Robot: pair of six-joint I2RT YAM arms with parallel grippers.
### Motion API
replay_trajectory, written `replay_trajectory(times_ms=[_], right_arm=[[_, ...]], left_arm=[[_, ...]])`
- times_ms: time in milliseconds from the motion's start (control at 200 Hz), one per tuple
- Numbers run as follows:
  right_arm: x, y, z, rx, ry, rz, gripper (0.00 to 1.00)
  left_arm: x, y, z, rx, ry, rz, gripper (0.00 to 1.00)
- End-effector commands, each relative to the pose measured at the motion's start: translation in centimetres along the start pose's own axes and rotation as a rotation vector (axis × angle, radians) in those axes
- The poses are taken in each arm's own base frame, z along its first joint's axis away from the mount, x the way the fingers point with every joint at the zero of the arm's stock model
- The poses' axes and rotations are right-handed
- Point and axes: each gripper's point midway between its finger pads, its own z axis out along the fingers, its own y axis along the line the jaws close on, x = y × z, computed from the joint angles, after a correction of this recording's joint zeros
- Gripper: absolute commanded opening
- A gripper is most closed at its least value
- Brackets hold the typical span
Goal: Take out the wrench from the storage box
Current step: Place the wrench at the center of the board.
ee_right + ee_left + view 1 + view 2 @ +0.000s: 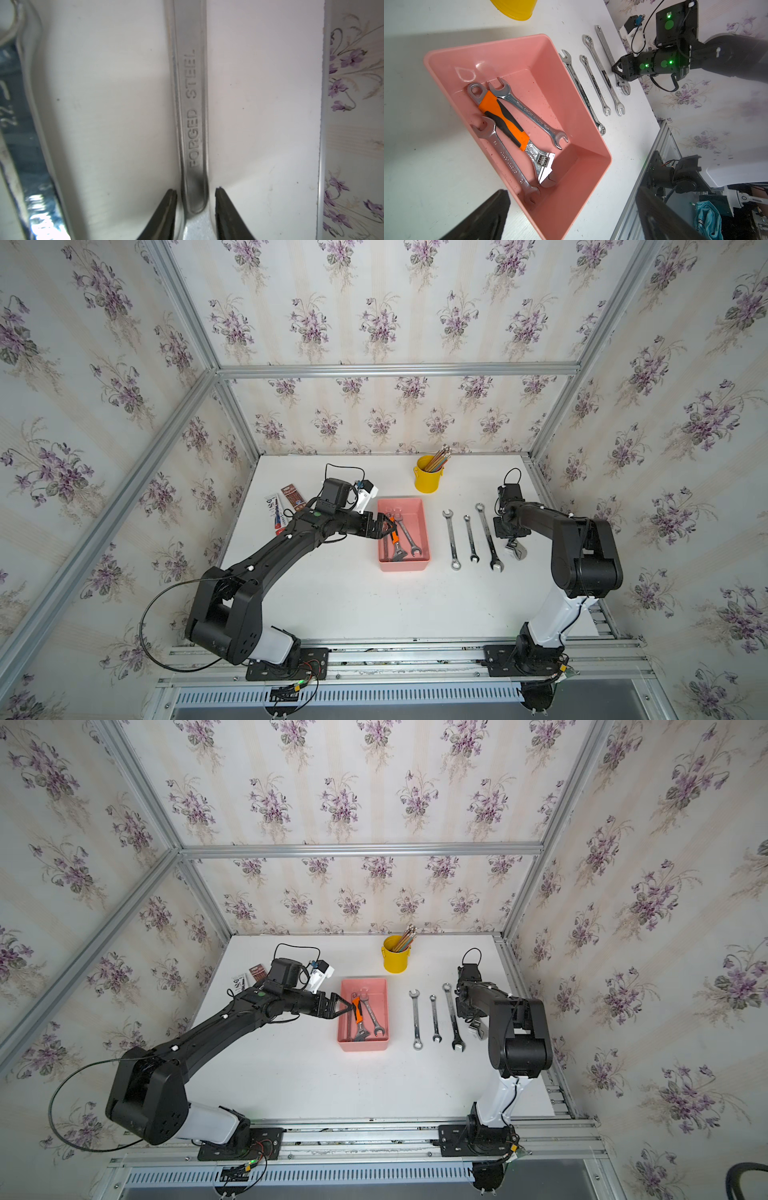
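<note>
Left claw: the left claw (390, 527) is spread wide and holds nothing. It hangs over the left side of the storage box (405, 565).
Wrench nearest that claw: in both top views its fingertips overlap the orange-handled adjustable wrench (506, 120) in the box. Whether they touch it, I cannot tell.
Right claw: the right claw (195, 191) is low over the right side of the table (332, 593). It is released, with one fingertip on each side of the steel adjustable wrench (191, 124) and a thin gap at both.
Storage box contents: three wrenches. The orange-handled one lies between two open-ended spanners (529, 116) (506, 160) and rests partly on one of them.
Wrenches on the table: four. Three slim combination wrenches (452, 541) (471, 539) (488, 537) lie in a row to the right of the box. The steel adjustable one lies beyond them, stamped FORGED STEEL.
Yellow cup: the yellow cup (426, 481) stands behind the box, holding pencils (438, 458) too bunched to count.
Packets: two flat packets (276, 510) (293, 497) lie at the far left.
</note>
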Motion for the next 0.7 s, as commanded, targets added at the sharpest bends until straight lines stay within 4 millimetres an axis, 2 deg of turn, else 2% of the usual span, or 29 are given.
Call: replay_trajectory(times_ms=[0,150,350,549,639,694], right_arm=[[1.2,0.6,-0.1,-0.036,0.044,-0.003,0.37],[-0.7,0.9,-2.6,-0.106,-0.032,0.056,0.38],[-3.1,2.8,-8.5,-0.327,-0.171,0.152,0.42],[-2.9,6.1,-14.8,-0.587,-0.265,0.228,0.48],[-2.4,8.2,-17.6,-0.704,-0.280,0.253,0.53],[-1.8,9.8,-19.4,-0.790,-0.279,0.264,0.58]], left_arm=[[-0.4,-0.2,-0.1,0.006,-0.008,0.021,0.99],[-0.6,-0.3,-0.2,0.003,-0.009,0.016,0.99],[-0.5,0.0,-0.5,-0.052,-0.015,-0.018,0.99],[-0.1,1.0,-0.3,-0.177,-0.011,-0.065,0.99],[0.0,0.8,-0.1,-0.231,-0.002,-0.061,0.99],[0.0,0.6,0.2,-0.248,0.002,-0.063,0.99]])
